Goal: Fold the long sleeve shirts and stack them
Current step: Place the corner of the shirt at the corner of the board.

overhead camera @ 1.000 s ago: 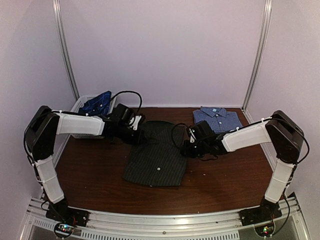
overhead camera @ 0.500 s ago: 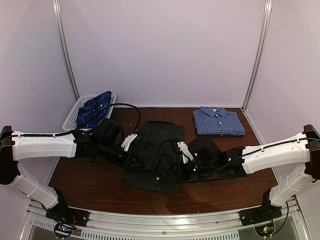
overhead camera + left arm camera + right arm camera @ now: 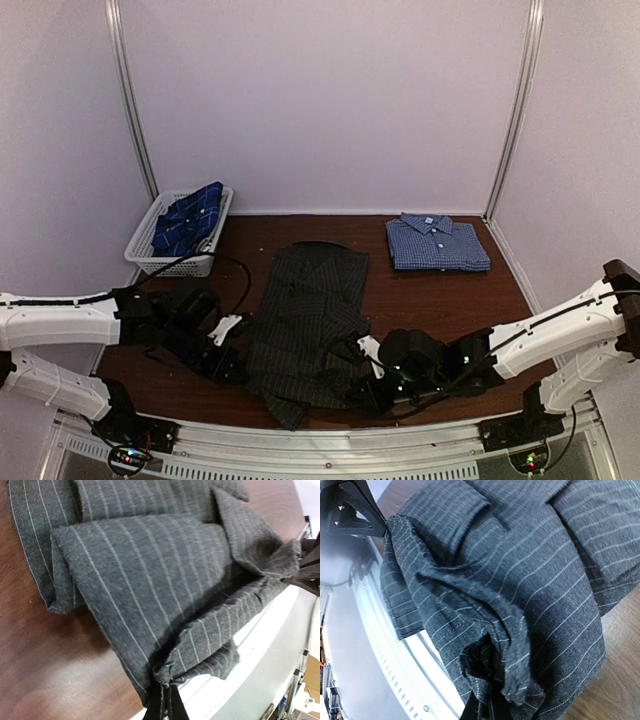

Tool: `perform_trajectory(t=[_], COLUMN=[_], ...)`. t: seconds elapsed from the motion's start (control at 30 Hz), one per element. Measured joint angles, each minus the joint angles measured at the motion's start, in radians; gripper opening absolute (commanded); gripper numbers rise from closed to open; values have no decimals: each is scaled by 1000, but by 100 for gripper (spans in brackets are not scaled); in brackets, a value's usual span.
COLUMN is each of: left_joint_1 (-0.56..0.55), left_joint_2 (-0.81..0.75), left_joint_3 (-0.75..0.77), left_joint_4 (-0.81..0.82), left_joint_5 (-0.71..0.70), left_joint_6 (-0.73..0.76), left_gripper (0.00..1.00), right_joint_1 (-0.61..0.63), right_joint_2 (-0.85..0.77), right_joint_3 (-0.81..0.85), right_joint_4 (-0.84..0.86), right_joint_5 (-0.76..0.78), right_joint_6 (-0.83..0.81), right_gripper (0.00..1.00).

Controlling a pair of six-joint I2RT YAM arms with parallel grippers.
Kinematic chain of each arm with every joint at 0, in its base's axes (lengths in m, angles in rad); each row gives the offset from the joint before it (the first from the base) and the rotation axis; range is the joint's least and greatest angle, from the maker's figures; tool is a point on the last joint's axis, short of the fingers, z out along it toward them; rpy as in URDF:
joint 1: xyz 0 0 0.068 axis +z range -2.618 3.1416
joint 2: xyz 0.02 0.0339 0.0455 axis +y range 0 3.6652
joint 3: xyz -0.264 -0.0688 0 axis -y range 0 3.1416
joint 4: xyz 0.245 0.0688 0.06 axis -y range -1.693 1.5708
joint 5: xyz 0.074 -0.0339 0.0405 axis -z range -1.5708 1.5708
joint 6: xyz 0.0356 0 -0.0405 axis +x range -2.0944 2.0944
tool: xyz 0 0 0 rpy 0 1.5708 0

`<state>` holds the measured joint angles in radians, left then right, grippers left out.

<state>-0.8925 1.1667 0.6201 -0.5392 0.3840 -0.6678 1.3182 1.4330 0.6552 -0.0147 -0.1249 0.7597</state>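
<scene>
The charcoal pinstripe shirt (image 3: 310, 320) lies in the middle of the table, its near end bunched and hanging over the front edge. My left gripper (image 3: 232, 368) is shut on its near left corner (image 3: 167, 677). My right gripper (image 3: 362, 392) is shut on its near right corner (image 3: 495, 692). The blue-and-white check shirt (image 3: 436, 243) lies folded at the back right. The navy plaid shirt (image 3: 188, 217) sits in the white basket (image 3: 146, 258) at the back left.
The white front rail (image 3: 330, 445) runs just below both grippers; it shows under the cloth in the left wrist view (image 3: 260, 670) and in the right wrist view (image 3: 385, 650). Walls close the table on three sides.
Both arms have swung from the sides of the shirt's middle down to the table's front edge, dragging cloth with them. The shirt's near end is now stretched and bunched over the edge.
</scene>
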Motion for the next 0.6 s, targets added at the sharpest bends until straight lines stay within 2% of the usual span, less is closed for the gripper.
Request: perform_trajectory(t=[0.13,0.2,0.23,0.27,0.3,0.37,0.43,0.5,0.6], left_joint_1=[-13,-31,-44,-55,-64,-75,-76,-75,-64], left_joint_2=[-119,-159,-173,-182,-188,-197,-201,-186,-103], left_joint_3=[-24,-35,-39,-40,-41,-38,-13,39,154], left_joint_4=[-13,-19,-24,-36,-51,-80,-126,-151,-151], left_joint_5=[54,89,103,114,120,121,89,40,-69], left_joint_6=[-37,-51,-59,-62,-69,-75,-82,-82,-79], left_gripper=[0,6,16,30,43,52,66,68,67], right_joint_1=[51,89,111,129,144,164,165,154,85], right_joint_2=[-36,-36,-35,-35,-34,-35,-44,-72,-133], right_joint_3=[1,2,2,2,2,2,2,10,42], right_joint_4=[2,0,-4,-7,-13,-29,-57,-119,-203], right_joint_5=[-2,-4,-6,-9,-11,-18,-8,19,61], right_joint_6=[10,15,20,25,27,35,39,30,16], right_gripper=[6,10,17,26,39,60,76,83,84])
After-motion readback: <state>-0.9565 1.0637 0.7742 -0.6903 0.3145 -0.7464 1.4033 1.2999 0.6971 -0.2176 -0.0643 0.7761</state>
